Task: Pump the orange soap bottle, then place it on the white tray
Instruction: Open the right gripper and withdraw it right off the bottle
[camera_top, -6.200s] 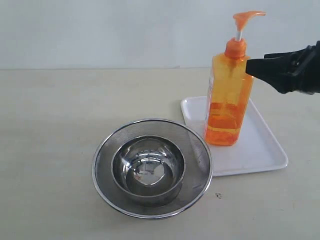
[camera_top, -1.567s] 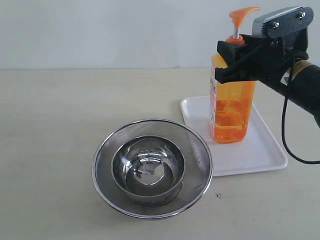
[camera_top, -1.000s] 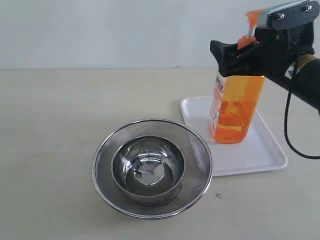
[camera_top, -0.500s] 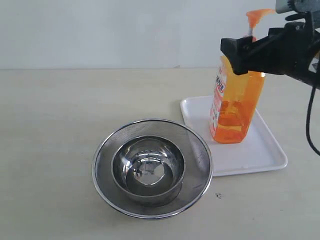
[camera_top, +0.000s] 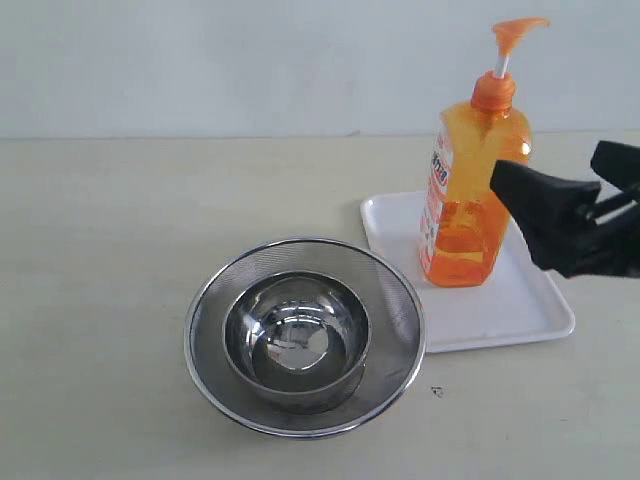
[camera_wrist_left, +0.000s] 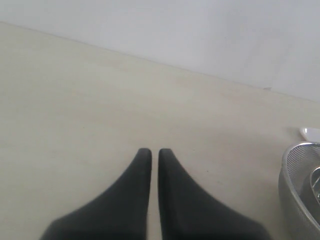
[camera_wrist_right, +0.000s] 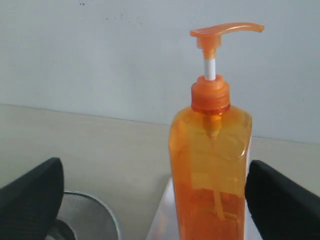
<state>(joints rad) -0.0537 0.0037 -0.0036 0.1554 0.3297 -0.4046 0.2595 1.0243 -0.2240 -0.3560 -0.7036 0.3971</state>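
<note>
The orange soap bottle (camera_top: 468, 205) stands upright on the white tray (camera_top: 520, 310), its pump head (camera_top: 515, 28) raised on the white stem. My right gripper (camera_top: 547, 165) hangs open just right of the bottle at mid-body height. In the right wrist view the bottle (camera_wrist_right: 210, 165) rises between the two spread black fingers (camera_wrist_right: 30, 197), close to one of them, and the jaws are not closed on it. My left gripper (camera_wrist_left: 150, 151) is shut on nothing over bare table, and it does not show in the exterior view.
A round steel mesh strainer (camera_top: 305, 335) with a steel bowl (camera_top: 297, 340) inside sits left of the tray, near the table's front. Its rim (camera_wrist_left: 292, 185) shows at the edge of the left wrist view. A pale wall runs behind the table.
My right gripper has moved away from the bottle's neck and pulled back to the right. The bottle now stands free on the tray, pump head up.
</note>
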